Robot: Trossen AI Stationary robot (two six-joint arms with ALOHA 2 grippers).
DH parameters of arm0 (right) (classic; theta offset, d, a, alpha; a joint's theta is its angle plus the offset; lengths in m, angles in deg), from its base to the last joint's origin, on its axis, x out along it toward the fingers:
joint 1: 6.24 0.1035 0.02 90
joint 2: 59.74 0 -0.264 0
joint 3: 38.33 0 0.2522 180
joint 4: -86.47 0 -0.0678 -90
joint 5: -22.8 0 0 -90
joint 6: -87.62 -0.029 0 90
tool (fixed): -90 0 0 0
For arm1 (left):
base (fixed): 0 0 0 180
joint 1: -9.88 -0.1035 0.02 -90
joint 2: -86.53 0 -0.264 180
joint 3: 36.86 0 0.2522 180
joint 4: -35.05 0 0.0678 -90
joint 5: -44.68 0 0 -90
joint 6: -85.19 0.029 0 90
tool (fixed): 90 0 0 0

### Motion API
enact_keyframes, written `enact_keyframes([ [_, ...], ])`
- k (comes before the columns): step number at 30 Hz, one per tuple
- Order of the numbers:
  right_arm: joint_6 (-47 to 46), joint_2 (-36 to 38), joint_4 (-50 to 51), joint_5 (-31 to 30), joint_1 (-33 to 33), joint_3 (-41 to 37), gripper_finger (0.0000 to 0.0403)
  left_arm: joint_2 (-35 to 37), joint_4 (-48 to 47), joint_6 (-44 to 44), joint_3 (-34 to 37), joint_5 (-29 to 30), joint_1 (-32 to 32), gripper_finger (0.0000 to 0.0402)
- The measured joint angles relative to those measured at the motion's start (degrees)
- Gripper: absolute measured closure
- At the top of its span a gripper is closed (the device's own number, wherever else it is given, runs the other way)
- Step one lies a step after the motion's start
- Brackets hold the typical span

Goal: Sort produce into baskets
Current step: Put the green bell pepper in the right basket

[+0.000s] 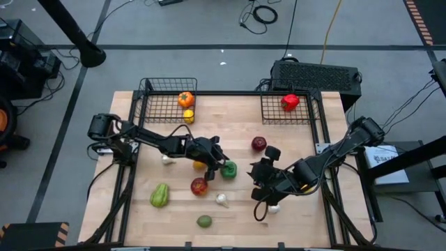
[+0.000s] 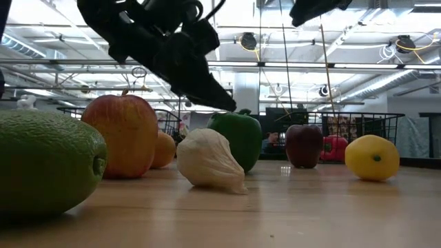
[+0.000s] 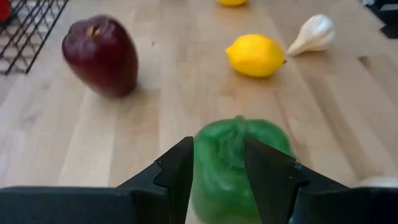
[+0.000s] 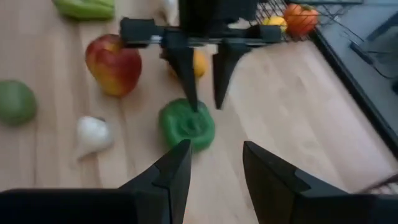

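Observation:
My left gripper (image 1: 218, 157) is open, its fingers pointing down just over a green pepper (image 1: 228, 169) that stands on the table's middle. In the left wrist view the pepper (image 3: 236, 155) shows behind the gap between the fingers. My right gripper (image 1: 263, 164) is open and empty, to the right of the pepper and facing it. The left basket (image 1: 157, 106) holds an orange piece (image 1: 185, 99) and a yellow piece (image 1: 188, 116). The right basket (image 1: 306, 111) holds a red pepper (image 1: 290, 102). My left gripper comes at the green pepper from above with its fingers (image 4: 188, 74) spread over the pepper's top (image 4: 186, 121). I cannot tell whether a fingertip touches it. The pepper stands on the table.
On the table lie a dark red apple (image 1: 258, 143), a red apple (image 1: 199, 186), an orange piece (image 1: 200, 165) under the left gripper, three garlic bulbs (image 1: 221, 200) (image 1: 168, 160), a green piece (image 1: 159, 196), a lime (image 1: 203, 221) and a lemon (image 3: 255, 55). A black vented box (image 1: 317, 73) stands behind the right basket.

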Motion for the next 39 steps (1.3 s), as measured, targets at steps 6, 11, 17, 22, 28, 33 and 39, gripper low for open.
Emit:
enact_keyframes([
  [6,7.57,-1.05,-16.00,3.81,-2.76,-10.30,0.0266,0.02,-3.39,0.13,0.00,-4.78,-0.86,0.0254],
  [11,11.08,-0.96,-29.68,9.08,-8.77,-17.60,0.0265,0.25,-3.78,0.20,0.00,-6.02,-1.03,0.0254],
  [17,12.33,-0.96,-40.87,17.41,-13.04,-23.59,0.0251,1.91,-4.15,0.24,0.00,-6.02,-1.03,0.0254],
  [22,12.21,-2.32,-44.44,18.62,-13.70,-24.59,0.0231,2.55,-5.67,0.28,0.00,-6.02,-1.03,0.0254],
  [28,12.60,-5.91,-48.31,18.71,-14.10,-24.59,0.0220,2.56,-8.24,0.32,0.02,-5.96,-1.03,0.0254],
  [33,12.61,-6.46,-48.85,19.72,-15.06,-24.57,0.0225,2.56,-8.30,0.31,0.02,-5.85,-1.03,0.0254],
  [39,12.77,-6.47,-48.65,20.61,-15.39,-24.57,0.0256,2.56,-8.30,0.31,0.02,-5.83,-1.03,0.0254],
])
